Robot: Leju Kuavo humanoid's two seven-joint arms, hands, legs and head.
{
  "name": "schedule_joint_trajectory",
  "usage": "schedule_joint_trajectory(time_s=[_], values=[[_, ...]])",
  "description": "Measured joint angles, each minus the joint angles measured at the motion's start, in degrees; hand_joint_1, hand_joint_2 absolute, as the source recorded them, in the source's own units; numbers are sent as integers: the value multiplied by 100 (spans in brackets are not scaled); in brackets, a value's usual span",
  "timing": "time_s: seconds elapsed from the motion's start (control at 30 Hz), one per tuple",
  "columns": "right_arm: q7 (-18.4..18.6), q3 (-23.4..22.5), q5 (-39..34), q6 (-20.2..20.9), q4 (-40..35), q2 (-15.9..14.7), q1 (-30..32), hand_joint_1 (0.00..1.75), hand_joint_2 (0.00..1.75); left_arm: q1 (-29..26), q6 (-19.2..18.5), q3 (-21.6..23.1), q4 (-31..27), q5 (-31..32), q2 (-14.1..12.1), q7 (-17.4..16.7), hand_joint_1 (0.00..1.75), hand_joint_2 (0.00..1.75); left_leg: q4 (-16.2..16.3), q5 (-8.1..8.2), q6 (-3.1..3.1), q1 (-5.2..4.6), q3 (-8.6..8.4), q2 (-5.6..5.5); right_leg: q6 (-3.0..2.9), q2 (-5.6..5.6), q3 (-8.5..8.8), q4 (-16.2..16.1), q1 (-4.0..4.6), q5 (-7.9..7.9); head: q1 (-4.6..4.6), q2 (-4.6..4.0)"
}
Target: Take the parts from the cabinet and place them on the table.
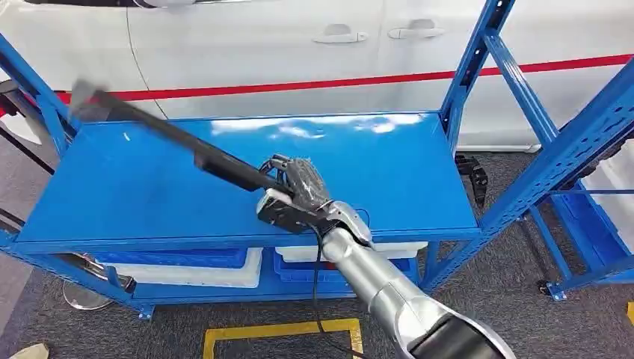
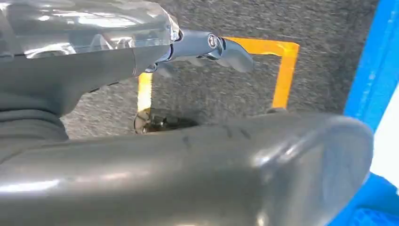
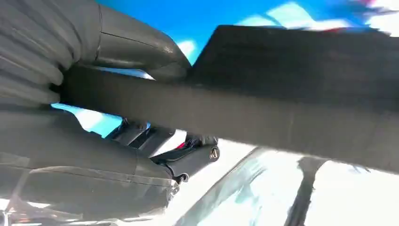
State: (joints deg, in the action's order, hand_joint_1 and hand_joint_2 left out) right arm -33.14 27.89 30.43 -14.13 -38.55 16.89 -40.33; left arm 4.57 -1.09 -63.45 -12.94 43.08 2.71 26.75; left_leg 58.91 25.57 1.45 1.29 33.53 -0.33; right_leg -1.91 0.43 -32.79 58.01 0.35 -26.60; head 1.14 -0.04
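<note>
A long black rod-like part (image 1: 172, 142) slants over the blue top shelf (image 1: 389, 172) of the rack, its blurred far end up at the left. My right hand (image 1: 295, 191) grips the part's near end above the middle of the shelf. In the right wrist view the black part (image 3: 282, 108) crosses the picture with the fingers (image 3: 188, 160) wrapped around it. My left hand (image 2: 94, 70) hangs over the grey floor, its thick thumb (image 2: 211, 160) and one finger (image 2: 226, 47) apart with nothing between them.
A white car with a red stripe (image 1: 336, 82) stands close behind the rack. Blue uprights (image 1: 478, 52) rise at the shelf's right end, and another blue rack (image 1: 591, 149) stands further right. White and blue bins (image 1: 209, 269) sit on the lower shelf. Yellow tape (image 1: 280, 329) marks the floor.
</note>
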Motion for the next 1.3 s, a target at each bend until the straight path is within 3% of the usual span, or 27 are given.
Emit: schedule_joint_trajectory(time_s=[0.03, 0.13, 0.17, 0.2, 0.23, 0.3, 0.33, 0.37, 0.43, 0.47, 0.5, 0.53, 0.63, 0.67, 0.73, 0.8, 0.83, 0.87, 0.9, 0.93, 1.0, 1.03, 1.07, 1.17, 1.2, 1.23, 1.3], values=[[-72, -84, -594, 389, -540, -97, 172, 164, 175, 11, -39, -22, 0, -7, 2, 61, 0, 0, -111, 14, -26, -36, -40, -14, 23, -9, -37, 40, 30, -8, 2, 0], [-211, -229, -1907, 1364, -1814, -427, 626, 164, 175, -35, -148, -52, 0, -31, 2, 188, 0, 0, -81, 6, -103, -55, -1, -19, 98, -26, -41, 5, 12, 10, -7, 0], [-302, -261, -2451, 1832, -2271, -566, 782, 164, 175, -45, -183, -70, 4, -50, 18, 237, 0, 0, -142, -25, -154, 10, -27, -4, 143, -23, -57, 38, 23, -46, 0, 0], [-431, -290, -2864, 2191, -2632, -716, 941, 164, 175, -43, -214, -83, 4, -68, 24, 273, 0, 0, -151, -31, -178, 0, -34, -11, 187, -15, -93, 162, 5, -151, -9, 0], [-565, -308, -3443, 2718, -3129, -873, 1100, 164, 175, -41, -231, -94, 4, -79, 24, 293, 0, 0, -151, -26, -229, -1, -30, -4, 215, -11, -248, 500, -6, -372, -11, 0], [-588, -334, -4177, 3423, -3941, -1139, 1462, 164, 175, -49, -240, -114, 7, -83, 24, 310, 0, 0, -149, -10, -252, -6, -33, -2, 266, -14, -708, 1453, -40, -813, -11, 0], [-511, -347, -4436, 3685, -4341, -1273, 1639, 164, 175, -55, -242, -122, 7, -83, 26, 304, 0, 0, -143, -8, -254, -6, -34, -2, 284, -14, -878, 1771, -57, -891, -13, 0], [-461, -347, -4603, 3866, -4643, -1370, 1779, 164, 175, -60, -242, -133, 7, -85, 26, 271, 0, 0, -137, -4, -251, -6, -43, -2, 295, -16, -925, 1821, -78, -820, -13, 0], [-378, -345, -4691, 4068, -5179, -1503, 1946, 164, 175, -57, -245, -162, 7, -83, 37, 203, 0, 0, -106, 11, -231, -5, -47, 0, 305, -21, -655, 1194, -116, -383, -13, 0], [-332, -343, -4682, 4095, -5413, -1552, 1992, 164, 175, -49, -245, -166, 7, -65, 44, 170, 0, 0, -80, 31, -215, -2, -50, -1, 300, -29, -384, 640, -129, -102, -13, 0], [-299, -343, -4651, 4095, -5616, -1597, 2015, 164, 175, -45, -253, -166, 7, -44, 46, 116, 0, 0, -58, 52, -183, -4, -40, -3, 288, -30, -185, 190, -136, 19, -15, 0], [-293, -327, -4612, 4066, -5800, -1619, 2056, 164, 175, -29, -253, -166, 7, -20, 46, 78, 0, 0, -5, 69, -151, -47, -11, -12, 264, -22, -153, 123, -93, -2, -11, 0], [-341, -314, -4453, 3837, -6279, -1711, 2219, 164, 175, -35, -240, -166, 7, 46, 46, -28, 0, 0, -51, 19, -65, -34, -10, -13, 186, -9, -194, 162, -80, 27, -9, 0], [-341, -308, -4433, 3808, -6381, -1735, 2239, 164, 175, -42, -234, -166, 7, 61, 42, -37, 0, 0, -48, 28, -20, -33, -2, -13, 115, -16, -201, 112, -108, 72, -9, 0], [-363, -286, -4420, 3784, -6538, -1768, 2255, 164, 175, -32, -234, -164, 7, 85, 42, -61, 0, 0, 283, 430, 4, -17, 118, 2, 22, -39, -244, 87, -119, 132, 2, 0], [-553, -279, -4199, 3563, -6665, -1810, 2324, 164, 175, -23, -234, -164, 7, 105, 39, -107, 0, 0, 1191, 945, 18, -13, 443, 2, -35, -41, -324, 88, -89, 157, 0, 0], [-614, -277, -4050, 3397, -6724, -1832, 2377, 164, 175, -27, -229, -164, 7, 114, 35, -125, 0, 0, 1587, 1113, 22, -13, 565, 3, -40, -59, -372, 101, -69, 212, 0, 0], [-653, -275, -3911, 3204, -6772, -1862, 2417, 164, 175, -31, -225, -164, 7, 118, 31, -144, 0, 0, 1713, 1144, 15, -13, 559, 3, -44, -59, -417, 106, -53, 246, 0, 0], [-655, -266, -3841, 3064, -6802, -1899, 2440, 164, 175, -30, -221, -164, 7, 122, 26, -155, 0, 0, 1548, 1060, -3, -16, 408, 2, -43, -56, -459, 112, -42, 284, 0, 0], [-655, -251, -3799, 2948, -6824, -1943, 2450, 164, 175, -27, -216, -164, 7, 122, 22, -164, 0, 0, 1154, 896, -29, -22, 142, 3, -40, -51, -500, 113, -31, 322, 0, 0], [-655, -214, -3784, 2751, -6857, -2026, 2454, 164, 175, -10, -216, -164, 7, 122, -22, -182, 0, 0, -31, 561, -139, -61, -636, 3, -21, -39, -553, 119, -16, 410, 2, 0], [-653, -198, -3801, 2682, -6888, -2057, 2470, 164, 175, 13, -216, -164, 7, 133, -53, -188, 0, 0, -201, 620, -148, -88, -700, 12, 16, -47, -558, 120, 4, 445, -9, 0], [-653, -179, -3812, 2599, -6907, -2111, 2464, 164, 175, 16, -216, -164, 7, 136, -48, -186, 0, 0, -219, 526, -138, -118, -677, 8, 47, -49, -553, 117, -22, 469, -9, 0], [-655, -113, -3804, 2455, -7006, -2223, 2489, 164, 175, -10, -216, -164, 7, 155, -85, -192, 0, 0, -240, 391, -226, -157, -622, 3, 167, -58, -551, 53, -62, 618, -2, 0], [-655, -105, -3804, 2455, -7043, -2288, 2503, 164, 175, -8, -216, -164, 7, 157, -81, -192, 0, 0, -311, 275, -249, -83, -612, 48, 194, -40, -598, 88, -73, 545, 2, 0], [-658, -94, -3808, 2466, -7080, -2334, 2510, 164, 175, 0, -216, -164, 7, 162, -81, -190, 0, 0, -329, 192, -300, -89, -528, 53, 219, -33, -683, 259, -60, 206, -13, 0], [-655, -81, -3810, 2530, -7124, -2415, 2529, 164, 175, -5, -225, -166, 7, 157, -79, -179, 0, 0, -325, 60, -321, -83, -343, 69, 269, -34, -884, 1057, -97, -527, -28, 0]])
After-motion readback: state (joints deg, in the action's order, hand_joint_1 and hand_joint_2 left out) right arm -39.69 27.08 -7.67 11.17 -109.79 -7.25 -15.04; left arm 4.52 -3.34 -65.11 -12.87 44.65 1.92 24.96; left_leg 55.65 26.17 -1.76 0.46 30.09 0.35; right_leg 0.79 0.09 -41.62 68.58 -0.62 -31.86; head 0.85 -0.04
